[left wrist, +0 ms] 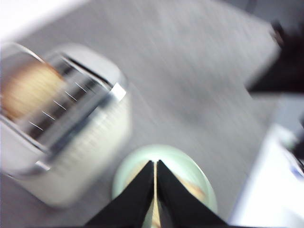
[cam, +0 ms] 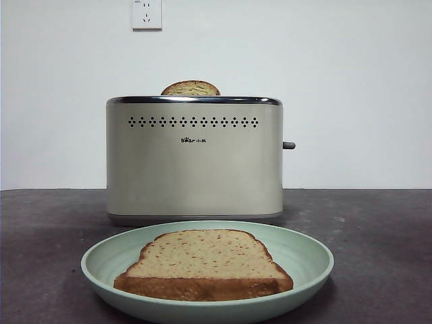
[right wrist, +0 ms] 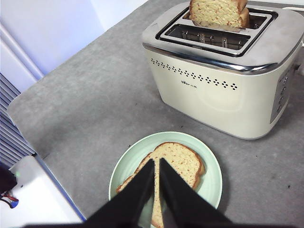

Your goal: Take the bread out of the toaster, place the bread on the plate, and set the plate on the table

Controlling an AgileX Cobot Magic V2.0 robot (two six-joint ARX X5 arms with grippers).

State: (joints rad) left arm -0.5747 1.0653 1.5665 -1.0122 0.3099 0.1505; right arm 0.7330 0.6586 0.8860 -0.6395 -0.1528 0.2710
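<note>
The full tan bread slice [cam: 204,264] is lying flat in the pale mint-green round plate [cam: 307,260] on the dark grey table [cam: 378,229] before the cream boxy toaster [cam: 194,158], while both the right gripper [right wrist: 156,164] and, seemingly through blur, the left gripper [left wrist: 155,165] are hovering above with jaws pressed together, empty.

Bread [cam: 204,264] lies flat on plate [cam: 307,260], crust edge twd near edge of table [cam: 378,229]. Toaster [cam: 194,158] stands just behind plate, lever on its right side. 2nd slice [cam: 191,88] pokes up from toaster's top. Wall socket [cam: 146,14] above.
</note>
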